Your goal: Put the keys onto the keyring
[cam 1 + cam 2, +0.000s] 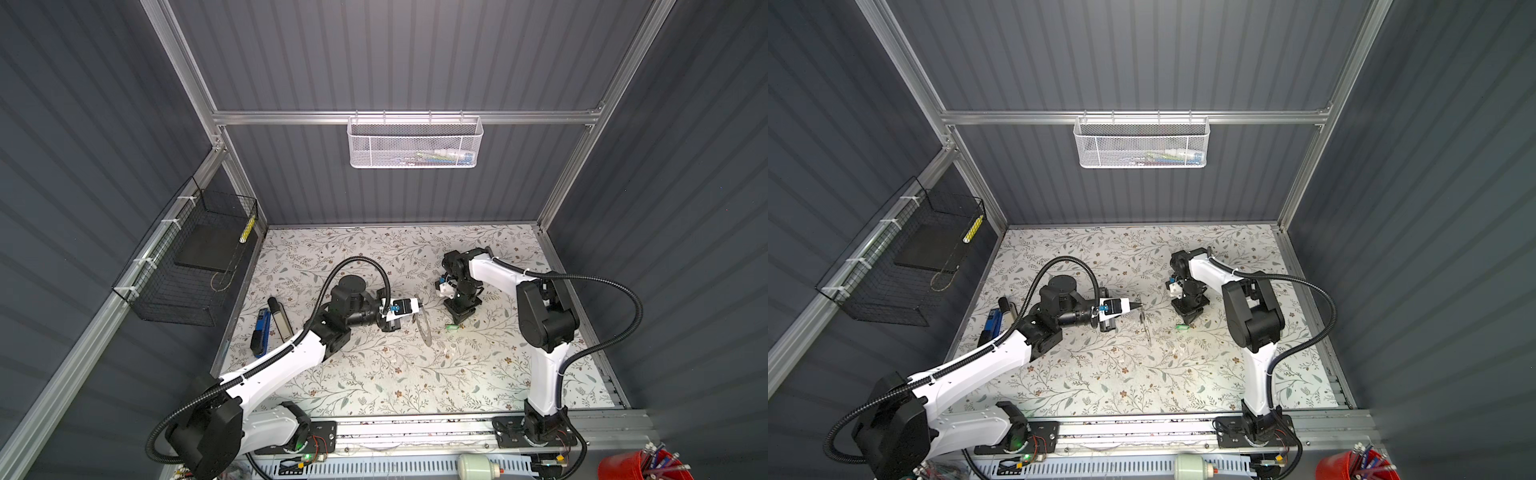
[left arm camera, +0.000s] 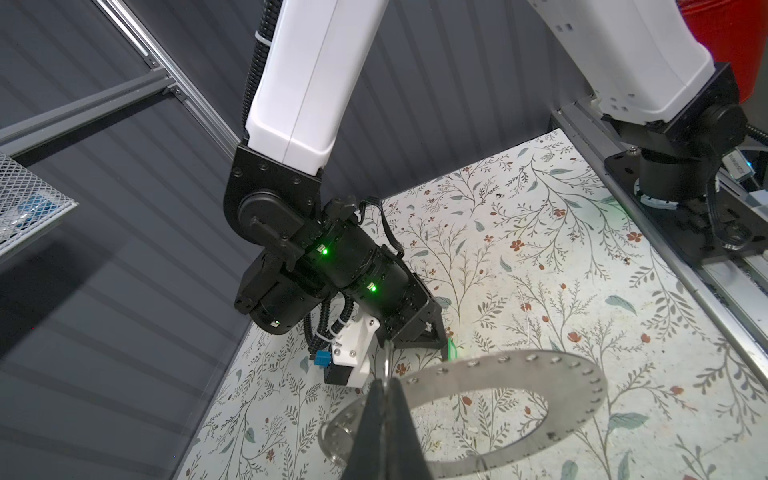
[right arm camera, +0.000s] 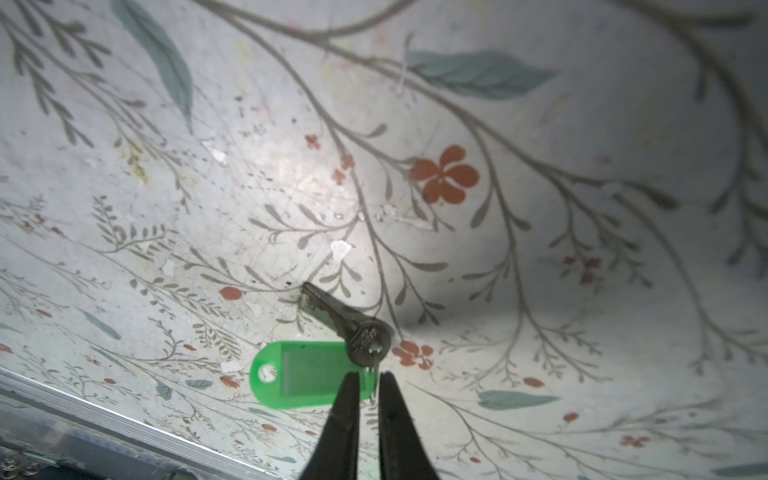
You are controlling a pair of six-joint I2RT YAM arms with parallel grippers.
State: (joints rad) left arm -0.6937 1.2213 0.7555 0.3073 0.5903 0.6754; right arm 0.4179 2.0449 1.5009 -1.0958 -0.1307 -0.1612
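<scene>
L arm reaches level to mid-table, L gripper (image 2: 386, 388) clamped on keyring (image 2: 519, 365) rim, plate tilted near edge-on; R arm folds over, wrist pointing down, R gripper (image 3: 368, 380) jaws slightly apart just above key (image 3: 345, 324) & green tag (image 3: 303, 374) lying on floral mat (image 3: 540, 249).

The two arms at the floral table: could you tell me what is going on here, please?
The left gripper is shut on the rim of the keyring, holding it tilted over the table. The right gripper is down at the key and green tag, which lie together on the table, apart from the keyring. Its fingers stand slightly apart at the key's head and seem to grip nothing. Neither key nor tag is on the keyring yet.
</scene>
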